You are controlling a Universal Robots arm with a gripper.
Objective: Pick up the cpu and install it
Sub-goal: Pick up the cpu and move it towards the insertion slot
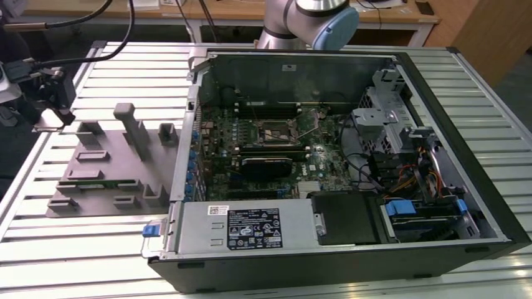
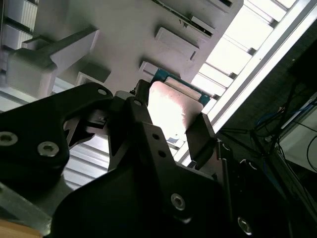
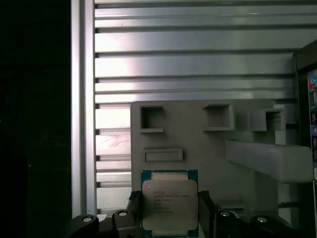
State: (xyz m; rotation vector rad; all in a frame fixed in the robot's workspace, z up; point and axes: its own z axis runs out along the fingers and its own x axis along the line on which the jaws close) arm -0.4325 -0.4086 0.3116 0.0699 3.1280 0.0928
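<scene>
The cpu [image 3: 170, 204] sits between my fingers [image 3: 205, 210], silvery top facing the first wrist view. The fingers are closed to the chip's width, one against each of two opposite edges, and I judge it held and raised clear of the gray fixture [image 3: 208, 148] on the slatted table [image 1: 108, 68]. Pick-up appears complete; installation is not yet done. The socket [image 1: 275, 132] lies on the motherboard inside the open computer case [image 1: 432, 93], well apart from the fixture. Seating will call for a level chip, squared to the socket frame, and a steady grip on the thin edges.
</scene>
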